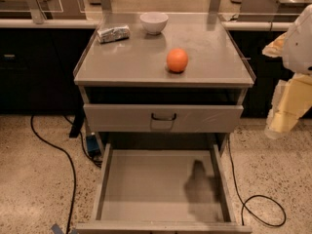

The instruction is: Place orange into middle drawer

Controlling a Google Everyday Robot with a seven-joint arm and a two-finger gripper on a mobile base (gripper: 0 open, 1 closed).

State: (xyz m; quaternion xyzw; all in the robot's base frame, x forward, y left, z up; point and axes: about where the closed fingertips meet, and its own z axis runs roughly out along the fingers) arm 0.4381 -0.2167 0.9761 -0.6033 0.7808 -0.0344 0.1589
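**Camera view.** Orange (177, 60) resting on the worktop (126, 65), about 4 o'clock from its centre and near the front edge. White bowl (154, 22) at 12 o'clock; silver foil packet (113, 33) at 10 o'clock. Middle drawer (146, 184) pulled open, at 6 o'clock below the orange, with the shut upper drawer (122, 118) between them. Gripper (282, 121) at 3 o'clock, off the cabinet's right side and well apart from the orange; wide open. Risks: a glancing approach would likely roll the round fruit off the front edge, and if released high it may bounce out of the shallow drawer.
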